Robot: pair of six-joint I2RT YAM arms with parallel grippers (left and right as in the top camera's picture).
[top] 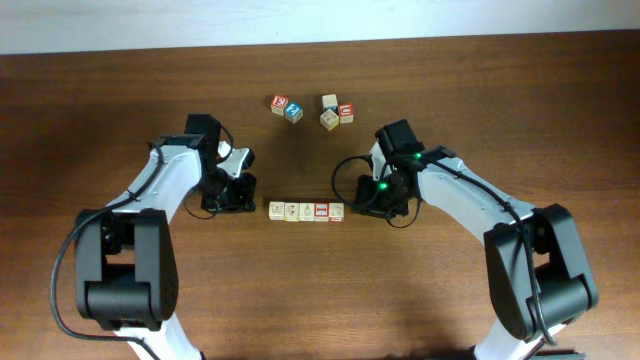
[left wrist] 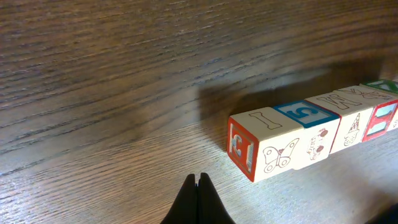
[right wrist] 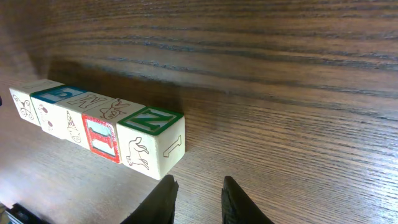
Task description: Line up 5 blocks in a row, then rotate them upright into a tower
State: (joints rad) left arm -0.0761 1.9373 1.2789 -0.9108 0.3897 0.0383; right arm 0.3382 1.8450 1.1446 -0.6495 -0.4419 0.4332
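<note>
Five pale-wood letter blocks (top: 306, 211) lie touching in a straight row at the table's middle. My left gripper (top: 252, 203) sits just left of the row's left end, shut with nothing in it. In the left wrist view its gripper (left wrist: 199, 179) rests low over the wood, short of the red-framed end block (left wrist: 252, 148). My right gripper (top: 361, 205) stands just right of the row, open and empty. The right wrist view shows its fingers (right wrist: 169, 185) apart on bare wood, beside the green-framed Z block (right wrist: 152, 140) at that end.
Several loose cubes lie at the back of the table: a red-faced one (top: 280, 103) touching a blue-faced one (top: 293, 112), and a cluster of three (top: 335, 111) to their right. Both arms bend in from the near corners.
</note>
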